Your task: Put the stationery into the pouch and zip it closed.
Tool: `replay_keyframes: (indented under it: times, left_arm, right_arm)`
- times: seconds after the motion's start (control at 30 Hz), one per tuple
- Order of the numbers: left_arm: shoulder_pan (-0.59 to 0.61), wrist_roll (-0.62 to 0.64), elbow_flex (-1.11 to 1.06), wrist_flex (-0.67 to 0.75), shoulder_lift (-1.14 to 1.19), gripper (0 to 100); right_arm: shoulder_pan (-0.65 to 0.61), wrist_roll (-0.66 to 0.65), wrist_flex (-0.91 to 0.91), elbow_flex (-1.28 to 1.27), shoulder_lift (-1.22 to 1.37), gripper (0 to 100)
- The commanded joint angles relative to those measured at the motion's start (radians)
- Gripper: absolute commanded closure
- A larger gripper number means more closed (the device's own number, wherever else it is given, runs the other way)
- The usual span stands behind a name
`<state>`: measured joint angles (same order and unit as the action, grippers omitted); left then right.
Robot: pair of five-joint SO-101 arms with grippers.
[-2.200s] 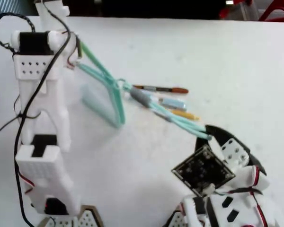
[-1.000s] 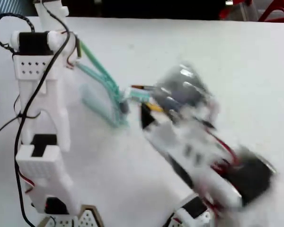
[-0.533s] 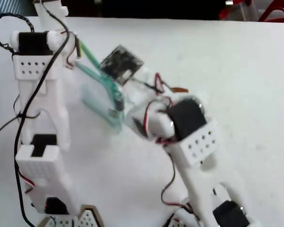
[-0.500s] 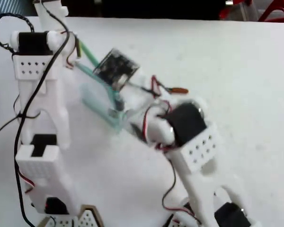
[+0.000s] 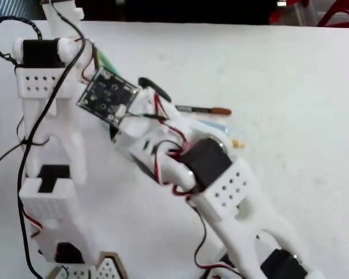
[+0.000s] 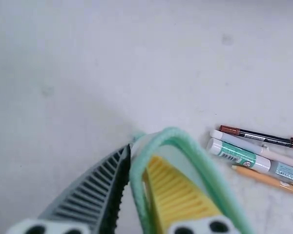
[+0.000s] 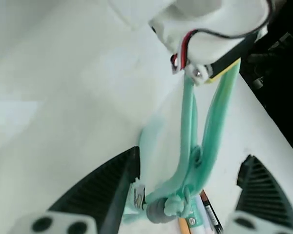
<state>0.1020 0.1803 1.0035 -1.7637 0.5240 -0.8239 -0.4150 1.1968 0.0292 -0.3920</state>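
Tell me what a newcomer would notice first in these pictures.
The right arm stretches diagonally over the white table in the high view, its open jaws straddling the mint-green pouch. The left arm has its jaws clamped on the pouch's rim. The stationery, markers and an orange pencil, lies loose on the table beside the pouch.

No text can be read. The white-and-green marker carries a printed label with dark lines and a small red round sign, all too small to make out. A small white tag on the pouch bears marks too blurred to read.
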Motion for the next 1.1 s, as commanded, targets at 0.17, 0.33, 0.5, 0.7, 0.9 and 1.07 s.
replay_keyframes:
  times: [0.17, 0.33, 0.5, 0.7, 0.9, 1.07]
  left_arm:
    - [0.018, -0.038, -0.023, -0.018, 0.165, 95]
    - [0.025, -0.043, -0.023, -0.018, 0.163, 93]
    - [0.045, -0.127, -0.023, -0.021, 0.153, 73]
    - [0.108, -0.279, -0.011, -0.021, 0.053, 68]
    - [0.2, -0.433, -0.021, -0.021, -0.203, 68]
    - [0.189, -0.417, -0.021, -0.021, -0.349, 68]
  right_arm:
    - [0.056, -0.021, -0.09, 0.009, 0.177, 96.4]
    - [0.168, -0.015, -0.117, 0.009, 0.165, 97.6]
    - [0.24, -0.015, -0.093, 0.005, 0.133, 97.9]
    - [0.266, -0.044, -0.064, 0.009, 0.105, 97.9]
    - [0.295, -0.121, -0.039, 0.009, 0.101, 97.9]
    - [0.28, -0.115, -0.021, 0.005, 0.104, 97.9]
